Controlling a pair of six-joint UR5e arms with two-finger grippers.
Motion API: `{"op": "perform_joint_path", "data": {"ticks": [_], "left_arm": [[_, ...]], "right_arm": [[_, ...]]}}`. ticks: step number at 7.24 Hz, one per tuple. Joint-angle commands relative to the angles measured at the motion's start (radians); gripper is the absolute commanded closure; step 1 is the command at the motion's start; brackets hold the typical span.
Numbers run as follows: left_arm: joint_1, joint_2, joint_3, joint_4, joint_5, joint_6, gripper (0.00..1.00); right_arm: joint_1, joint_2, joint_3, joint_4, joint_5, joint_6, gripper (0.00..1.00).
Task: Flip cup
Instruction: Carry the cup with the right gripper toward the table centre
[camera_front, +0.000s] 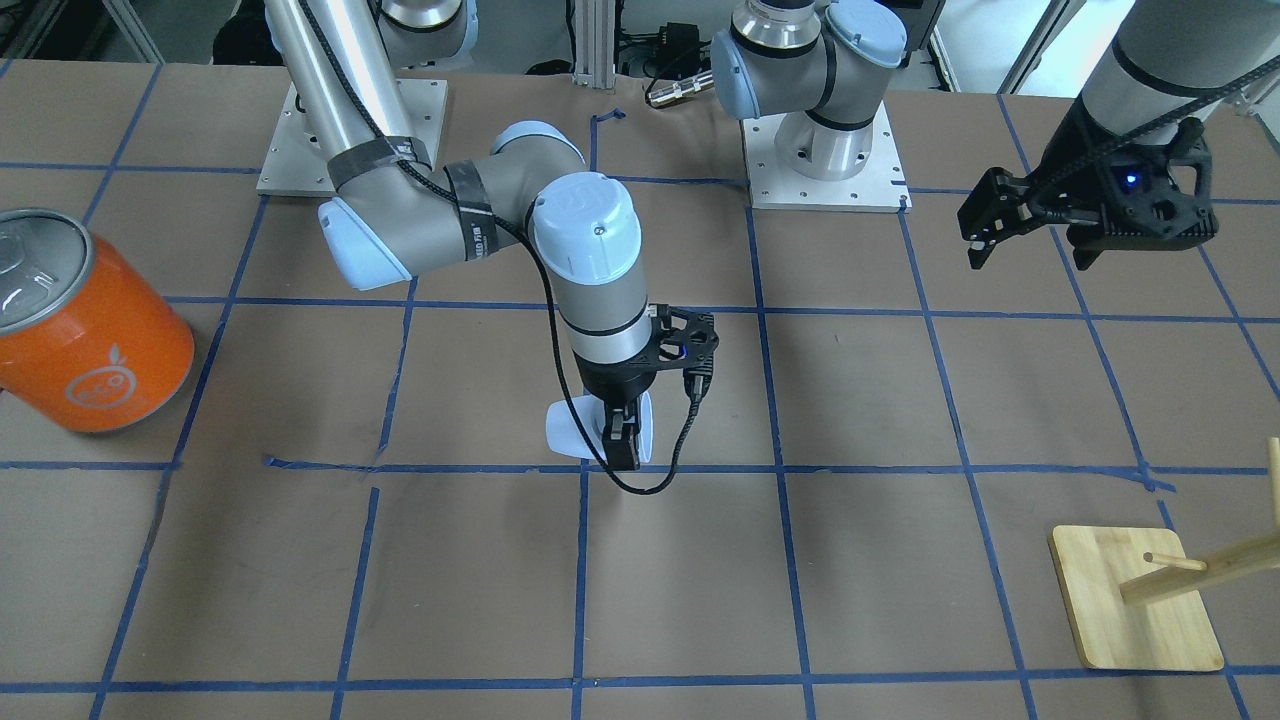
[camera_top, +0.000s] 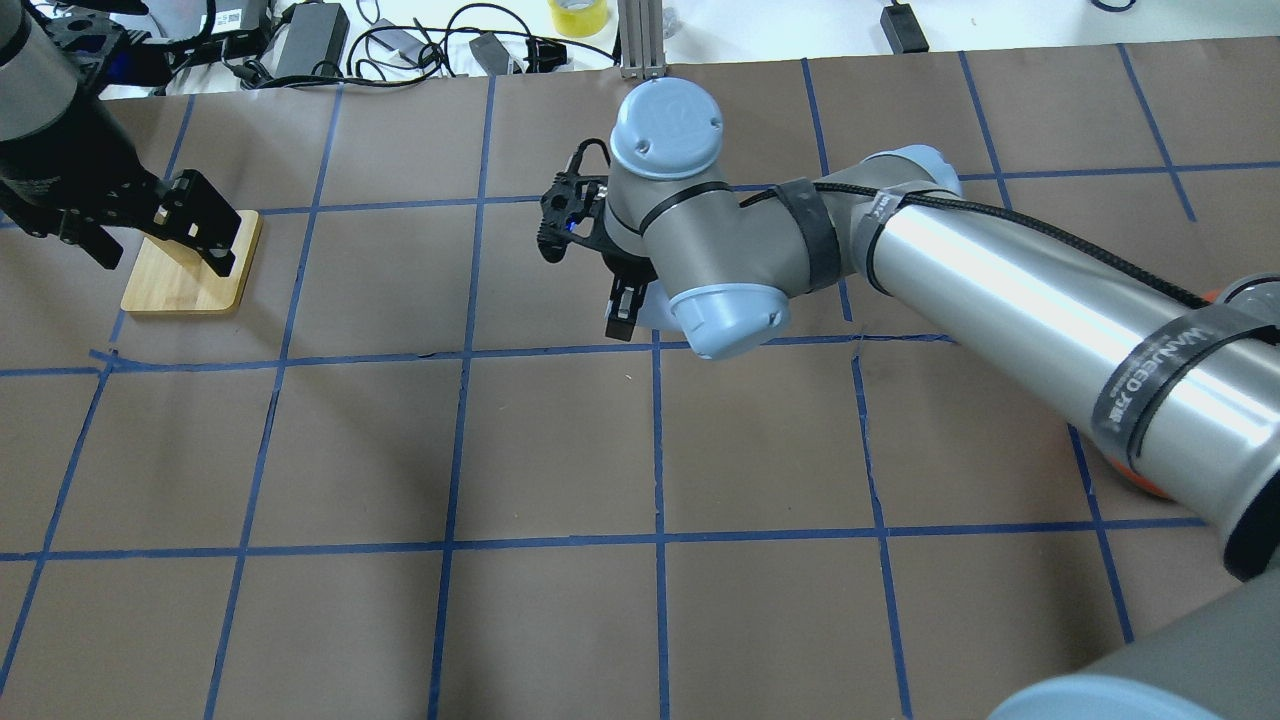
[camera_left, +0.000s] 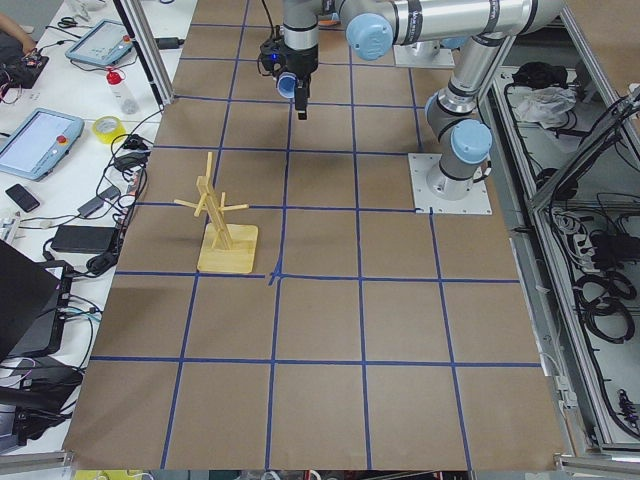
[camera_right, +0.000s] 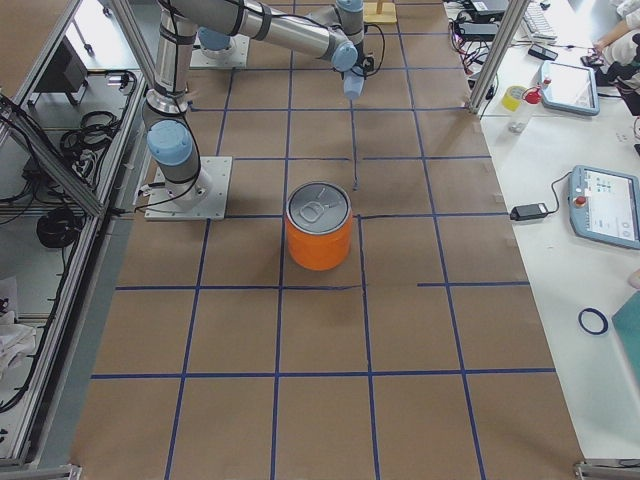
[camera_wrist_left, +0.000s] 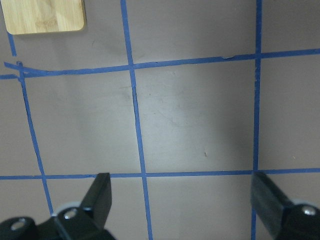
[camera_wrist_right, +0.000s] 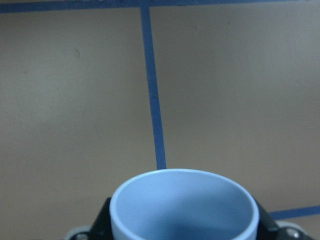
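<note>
The cup (camera_front: 572, 430), a small pale lavender-blue tumbler, lies on its side between the fingers of my right gripper (camera_front: 622, 448), which points down over the table's middle and is shut on it. The right wrist view shows the cup's open mouth (camera_wrist_right: 184, 205) with a finger (camera_wrist_right: 102, 222) on each side. In the overhead view only a sliver of the cup (camera_top: 652, 306) shows beside the right gripper (camera_top: 621, 318). I cannot tell whether the cup touches the table. My left gripper (camera_front: 985, 225) is open and empty, raised above the table; it also shows in the overhead view (camera_top: 200, 225).
A big orange can (camera_front: 90, 330) with a silver lid stands on the robot's right side, also in the exterior right view (camera_right: 320, 238). A wooden mug tree on a square base (camera_front: 1135, 600) stands under the left gripper's side (camera_top: 185, 285). Brown table with blue tape grid.
</note>
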Motion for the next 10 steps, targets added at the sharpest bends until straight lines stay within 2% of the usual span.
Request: {"op": "perform_joint_path", "data": {"ticks": [1,4,7,9,10], "left_arm": [[0.017,-0.003,-0.002,0.003,-0.001,0.001,0.00],[0.014,-0.008,-0.002,0.000,-0.006,-0.014,0.00],[0.005,-0.009,-0.014,-0.001,0.005,-0.014,0.00],[0.006,-0.019,-0.019,0.035,0.005,-0.016,0.00],[0.006,-0.022,-0.017,0.037,0.004,-0.017,0.00]], "right_arm": [[0.023,0.072,-0.006,-0.076,-0.001,-0.111,1.00],[0.024,0.080,0.001,-0.076,-0.003,-0.103,0.95],[0.024,0.100,-0.006,-0.080,0.003,-0.091,0.63],[0.023,0.100,-0.004,-0.081,-0.003,-0.090,0.58],[0.024,0.105,-0.007,-0.087,0.000,-0.091,0.33]]}}
